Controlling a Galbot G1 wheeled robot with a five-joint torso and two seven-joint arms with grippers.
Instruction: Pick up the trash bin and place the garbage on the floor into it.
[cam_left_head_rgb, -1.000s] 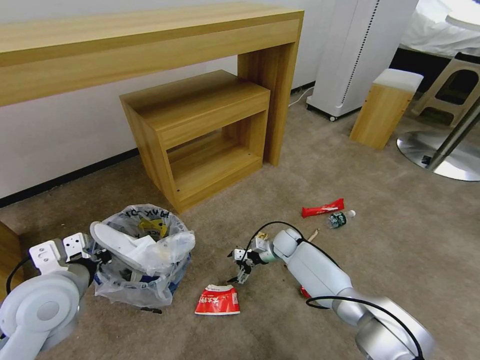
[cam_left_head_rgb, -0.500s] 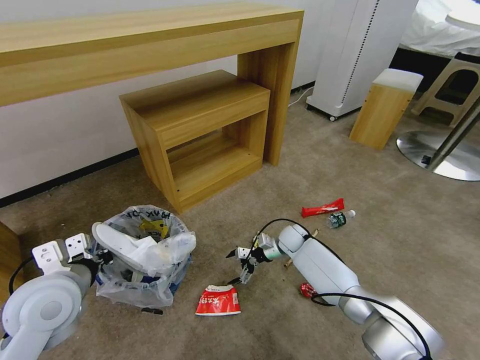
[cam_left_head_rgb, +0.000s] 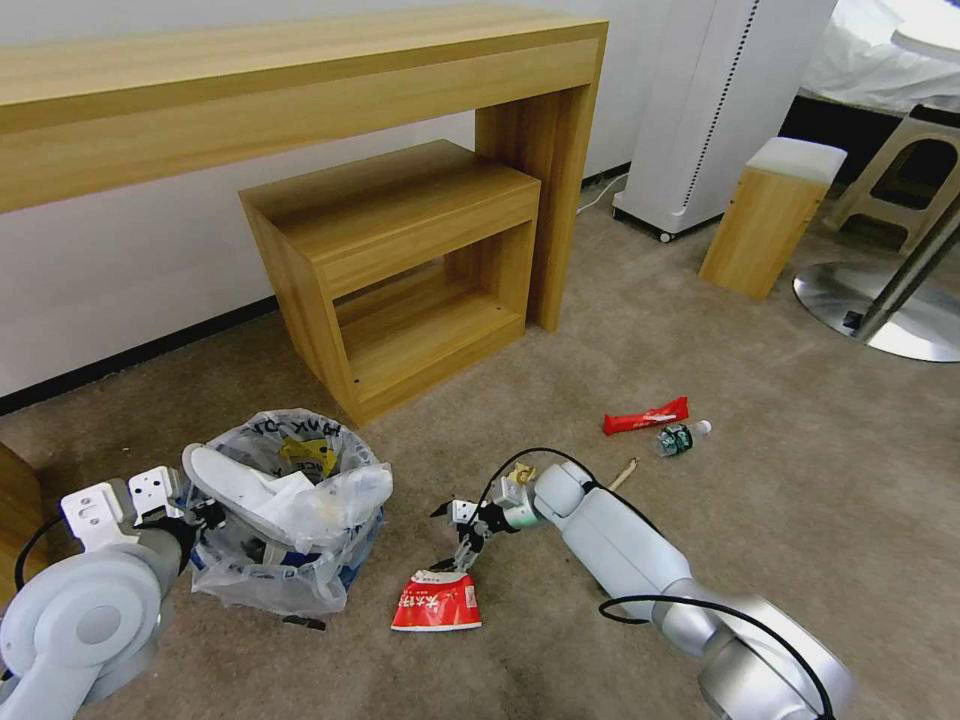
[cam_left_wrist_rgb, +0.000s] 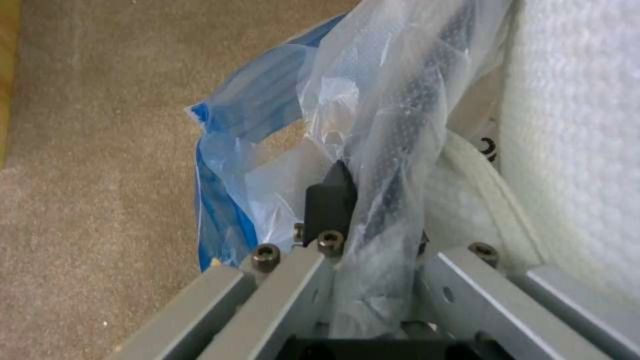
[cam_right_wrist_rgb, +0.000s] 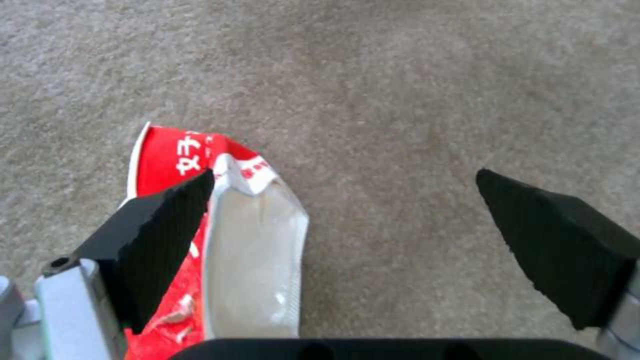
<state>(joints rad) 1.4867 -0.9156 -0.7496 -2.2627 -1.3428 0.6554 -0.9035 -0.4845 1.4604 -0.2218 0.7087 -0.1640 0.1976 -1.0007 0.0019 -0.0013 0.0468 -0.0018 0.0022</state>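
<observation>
Right claw: my right gripper (cam_left_head_rgb: 452, 537) hung low over the floor (cam_left_head_rgb: 760, 520), just above the torn top edge of the red-white packet (cam_left_head_rgb: 436, 603), with its jaws spread wide and nothing between them.

Which way the packet lay: in the head view it lay just below and a little left of the fingertips, on the side nearer my base. In my right wrist view only one fingertip (cam_right_wrist_rgb: 167, 220) overlapped the red-white packet (cam_right_wrist_rgb: 220, 240); the other stood over bare carpet, so the packet sat off to one side of the gap, not centred in it.

Long axis: the packet lay flat and crumpled, wider than it was tall in the head view. How it ran against my closing line I could not settle.

What the grasp turned on: I judged that the claw needed to shift toward the packet before lowering, or one finger would land on top of it.

Left claw: my left gripper (cam_left_wrist_rgb: 373, 240) was clamped on the bag-lined rim of the trash bin (cam_left_head_rgb: 285, 515), beside my left arm.

Nearer arm: the right one, since the left was busy holding the bin.

Bin contents: a white slipper (cam_left_head_rgb: 240, 487) stuck out of the bin.

Other litter: a red wrapper (cam_left_head_rgb: 646, 416) and a small bottle (cam_left_head_rgb: 681, 437) lay close together, farther out on my right.
</observation>
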